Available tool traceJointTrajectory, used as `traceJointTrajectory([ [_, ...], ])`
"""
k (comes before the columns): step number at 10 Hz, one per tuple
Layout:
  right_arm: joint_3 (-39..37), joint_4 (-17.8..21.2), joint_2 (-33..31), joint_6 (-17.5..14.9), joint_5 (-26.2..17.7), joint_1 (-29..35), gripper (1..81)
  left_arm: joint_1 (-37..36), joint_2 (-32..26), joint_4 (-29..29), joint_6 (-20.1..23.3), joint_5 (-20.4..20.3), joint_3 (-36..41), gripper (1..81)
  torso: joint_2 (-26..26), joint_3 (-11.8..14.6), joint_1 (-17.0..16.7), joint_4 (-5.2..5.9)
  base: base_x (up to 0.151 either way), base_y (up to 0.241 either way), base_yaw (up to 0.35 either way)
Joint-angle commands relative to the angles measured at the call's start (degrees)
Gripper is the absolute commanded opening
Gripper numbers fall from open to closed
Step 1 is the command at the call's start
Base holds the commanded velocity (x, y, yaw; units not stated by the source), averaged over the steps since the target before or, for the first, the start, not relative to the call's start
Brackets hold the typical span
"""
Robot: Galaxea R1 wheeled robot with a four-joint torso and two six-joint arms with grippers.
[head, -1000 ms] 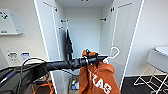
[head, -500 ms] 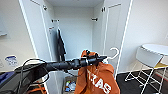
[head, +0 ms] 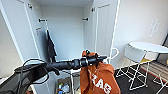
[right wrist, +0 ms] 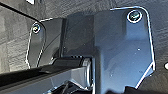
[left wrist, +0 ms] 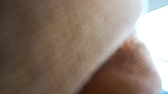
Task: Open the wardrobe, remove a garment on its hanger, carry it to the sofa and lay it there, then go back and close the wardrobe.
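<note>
In the head view, your left arm reaches across from the left with the left gripper (head: 101, 59) out in front of the open wardrobe (head: 102, 30); the garment (head: 100, 80) hangs from it, clear of the wardrobe and in front of its opening, with the white hanger (head: 113, 53) hooking out past the gripper toward the right. You cannot see the jaws themselves, but since the hoodie and hanger hang from that point, they look closed on the hanger. Compared with 1 second and half a second ago, the whole picture has slid: the wardrobe interior and the dark garment (head: 50, 47) on the rail now sit further left, and the round white table (head: 150, 47) and white chair (head: 135, 55) have come more fully in from the right. That is the camera turning with the robot, not the furniture moving; the hoodie keeps its place against the arm. So you appear to have the garment out and to be turning away to carry it, with both doors not yet closed. In the left wrist view, pale blurred fabric and an orange fold lie right against the lens. In the right wrist view, you see the robot's dark plate over dark carpet (right wrist: 20, 50); the right jaws cannot be told.
</note>
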Motion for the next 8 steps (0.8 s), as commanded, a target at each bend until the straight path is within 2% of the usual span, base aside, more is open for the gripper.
traceJointTrajectory([
  [1, 0.3, 0.5, 0.4, -0.2, -2.0, 2.7, 81.1, -12.1, 0.2, 0.4, 0.8, -3.7, 1.0, 1.0, 0.0, 0.0, 0.0, 0.00, 0.000, 0.000, -0.248],
  [8, 0.3, 0.5, 0.4, -0.2, -2.0, 2.6, 81.1, -11.8, 0.1, 0.4, 0.6, -3.8, 1.3, 1.0, 0.0, 0.0, 0.0, 0.00, 0.000, 0.000, -0.248],
])
